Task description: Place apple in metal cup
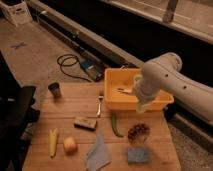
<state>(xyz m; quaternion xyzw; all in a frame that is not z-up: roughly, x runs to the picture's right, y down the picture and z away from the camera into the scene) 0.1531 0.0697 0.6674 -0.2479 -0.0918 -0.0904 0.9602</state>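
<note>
The apple [70,144], small and yellow-orange, lies near the front left of the wooden table [70,107]. At the table's back left corner the dark metal cup [55,90] stands upright. My white arm reaches in from the right above the yellow bin [113,98]. The gripper [142,106] at its lower end hangs over the bin's front wall, open and holding nothing. It is far to the right of both the apple and the cup.
A corn cob [53,142] lies just left of the apple. A brown block [85,122], a green pepper [116,125], a blue cloth [97,154], a blue sponge [137,155] and a dark cluster [138,132] are on the table. Cables [70,66] lie on the floor behind.
</note>
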